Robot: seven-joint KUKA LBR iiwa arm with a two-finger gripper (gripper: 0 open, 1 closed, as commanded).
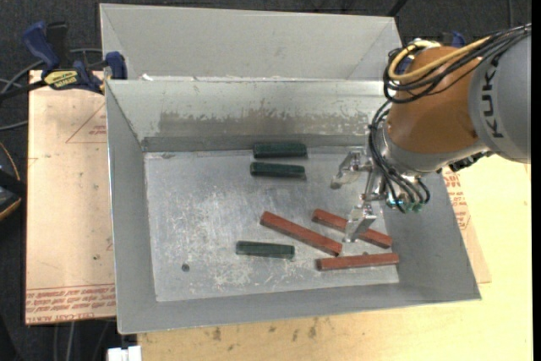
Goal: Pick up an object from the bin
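My gripper (352, 200) hangs at the right side of the bin, open, with nothing between its fingers. Its lower fingertip (355, 231) stands right over a short reddish-brown bar (331, 220) that lies slanted on the floor and is partly hidden by the finger. A longer reddish-brown bar (299, 233) lies slanted just left of it. A third reddish-brown bar (357, 261) lies nearly level close to the front wall, below the gripper.
Two dark green bars (280, 150) (277, 170) lie side by side near the back wall, left of the gripper. Another dark green bar (265, 249) rests at the front middle. The arm's orange cover and cables reach over the bin's right wall.
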